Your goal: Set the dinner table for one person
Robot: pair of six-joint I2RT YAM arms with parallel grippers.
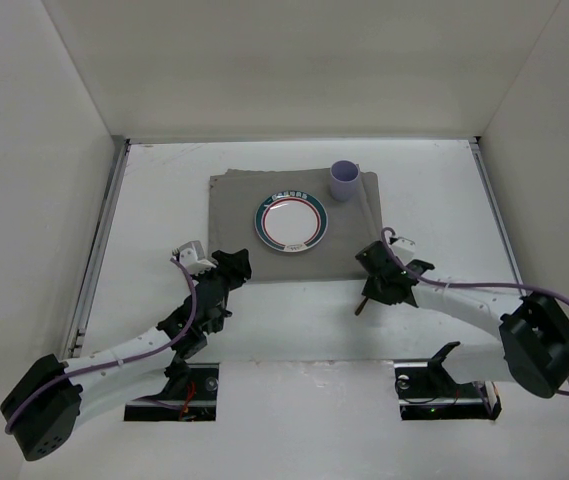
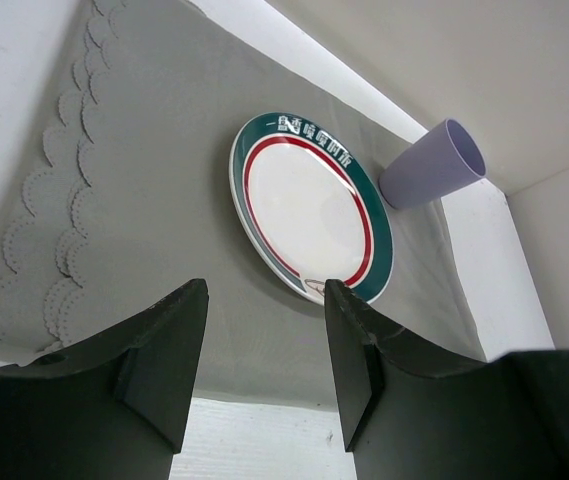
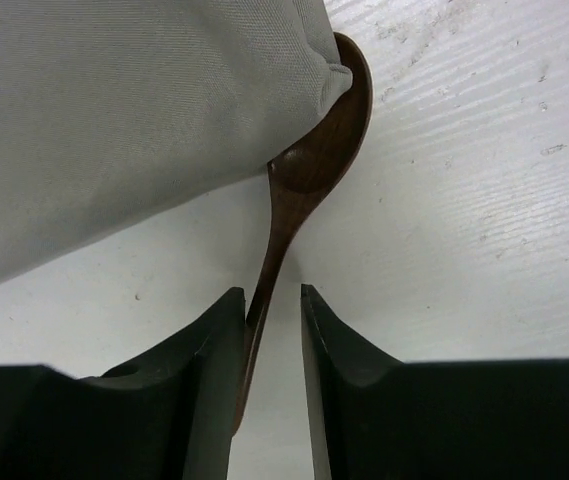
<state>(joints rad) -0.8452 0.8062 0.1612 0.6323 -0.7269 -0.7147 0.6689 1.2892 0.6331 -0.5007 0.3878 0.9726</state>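
The dinner table [image 1: 294, 325] is a white surface with a grey placemat [image 1: 234, 215] on it. A white plate [image 1: 290, 220] with a green and red rim sits on the mat, with a lilac cup [image 1: 345, 180] behind it. My left gripper [image 1: 232, 268] is open and empty over the mat's near edge [image 2: 264, 295], facing the plate [image 2: 309, 205] and cup [image 2: 432, 165]. My right gripper [image 1: 374, 285] is by the mat's near right corner. Its jaws [image 3: 272, 300] stand slightly apart around the handle of a brown wooden spoon [image 3: 304, 170]. The handle touches one finger only. The spoon's bowl lies against the mat's corner [image 3: 164, 100].
Metal rails run along the table's side edges [image 1: 99, 250]. White walls enclose the back and sides. Two openings with electronics sit at the near edge by the arm bases [image 1: 189, 385]. The spoon's handle end pokes out below my right gripper [image 1: 362, 306].
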